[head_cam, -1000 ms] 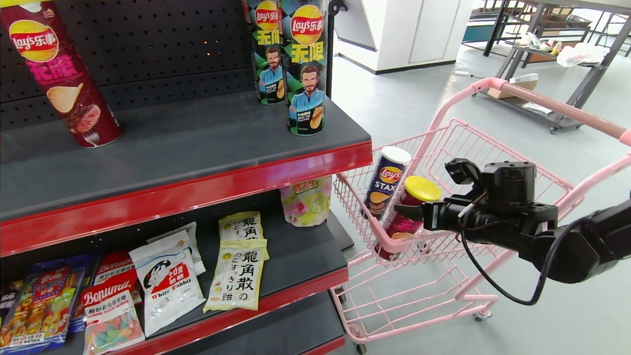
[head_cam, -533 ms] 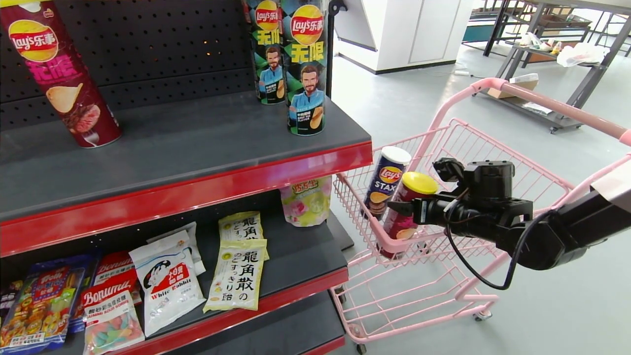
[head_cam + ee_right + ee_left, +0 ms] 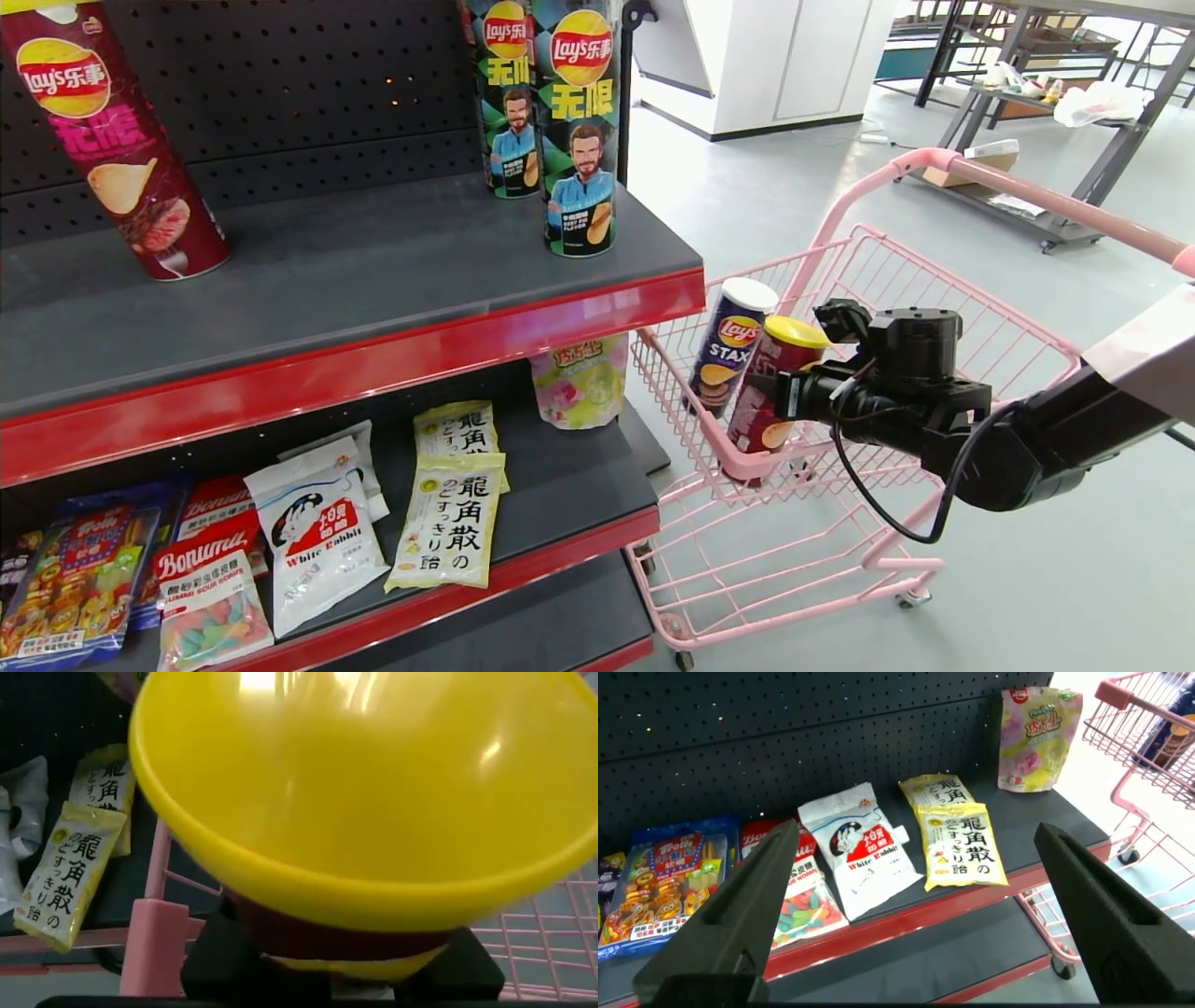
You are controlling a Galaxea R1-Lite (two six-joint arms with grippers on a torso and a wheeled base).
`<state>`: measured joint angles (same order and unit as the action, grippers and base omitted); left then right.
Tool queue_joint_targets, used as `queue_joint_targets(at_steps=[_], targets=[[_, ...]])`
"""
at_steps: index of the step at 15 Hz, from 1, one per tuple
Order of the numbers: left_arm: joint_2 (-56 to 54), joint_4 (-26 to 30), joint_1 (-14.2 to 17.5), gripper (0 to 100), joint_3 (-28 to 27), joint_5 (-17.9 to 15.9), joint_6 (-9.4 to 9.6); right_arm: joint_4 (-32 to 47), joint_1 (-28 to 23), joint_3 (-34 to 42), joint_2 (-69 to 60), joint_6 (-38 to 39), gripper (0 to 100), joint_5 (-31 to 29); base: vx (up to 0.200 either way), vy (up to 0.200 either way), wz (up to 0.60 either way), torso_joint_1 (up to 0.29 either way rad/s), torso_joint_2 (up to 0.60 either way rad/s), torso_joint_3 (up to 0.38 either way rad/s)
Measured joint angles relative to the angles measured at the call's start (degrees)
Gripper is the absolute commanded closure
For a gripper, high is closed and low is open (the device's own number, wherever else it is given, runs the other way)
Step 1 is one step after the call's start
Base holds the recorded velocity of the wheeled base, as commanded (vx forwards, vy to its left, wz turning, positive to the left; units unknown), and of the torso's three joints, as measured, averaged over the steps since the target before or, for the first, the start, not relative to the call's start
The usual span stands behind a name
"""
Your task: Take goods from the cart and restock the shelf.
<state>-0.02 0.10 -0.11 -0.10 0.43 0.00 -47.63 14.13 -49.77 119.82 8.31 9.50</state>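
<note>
Your right jaws are clenched on the red can (image 3: 752, 420) just under its yellow lid (image 3: 795, 331); the can stands tilted in the pink cart (image 3: 1027, 196), just beside the blue can (image 3: 731, 345). Your left jaws hang released, spread wide over the lower shelf (image 3: 1036, 812).

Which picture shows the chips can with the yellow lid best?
The head view: the red can sits in the pink cart, yellow lid on top, with the right gripper around it. The right wrist view is so close you get mostly lid and a strip of red. The left wrist view faces snack bags.
</note>
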Motion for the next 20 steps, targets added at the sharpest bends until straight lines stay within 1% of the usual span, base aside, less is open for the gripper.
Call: queue_joint_targets(at_steps=[4, 7, 12, 13, 14, 17, 18, 20], targets=[[0.00, 0.00, 0.00, 0, 0.00, 0.00, 0.00, 1.05, -0.46, 1.76, -3.04, -0.27, 100, -1.01, 0.000, 0.000, 0.00, 0.000, 0.00, 0.000], [0.00, 0.00, 0.00, 0, 0.00, 0.00, 0.00, 0.80, -1.67, 2.28, -8.87, -2.60, 100, -0.96, 0.000, 0.000, 0.00, 0.000, 0.00, 0.000], [0.00, 0.00, 0.01, 0, 0.00, 0.00, 0.00, 2.47, -3.69, -3.67, -18.31, -4.95, 100, -1.01, 0.000, 0.000, 0.00, 0.000, 0.00, 0.000], [0.00, 0.00, 0.01, 0, 0.00, 0.00, 0.00, 4.24, -3.79, -4.19, -20.18, -5.47, 100, -1.21, 0.000, 0.000, 0.00, 0.000, 0.00, 0.000], [0.00, 0.00, 0.01, 0, 0.00, 0.00, -0.02, 7.62, -3.66, -4.24, -22.69, -5.97, 100, -2.02, 0.000, 0.000, 0.00, 0.000, 0.00, 0.000], [0.00, 0.00, 0.00, 0, 0.00, 0.00, -0.07, 21.09, -2.08, -2.95, -32.59, -7.28, 100, -6.79, 0.000, 0.000, 0.00, 0.000, 0.00, 0.000], [0.00, 0.00, 0.00, 0, 0.00, 0.00, -0.07, 23.93, -1.15, -1.33, -36.36, -7.47, 100, -7.36, 0.000, 0.000, 0.00, 0.000, 0.00, 0.000], [0.00, 0.00, 0.00, 0, 0.00, -0.10, -0.07, 27.49, 0.61, 5.66, -45.20, -8.29, 100, -8.05, 0.000, 0.000, 0.00, 0.000, 0.00, 0.000]])
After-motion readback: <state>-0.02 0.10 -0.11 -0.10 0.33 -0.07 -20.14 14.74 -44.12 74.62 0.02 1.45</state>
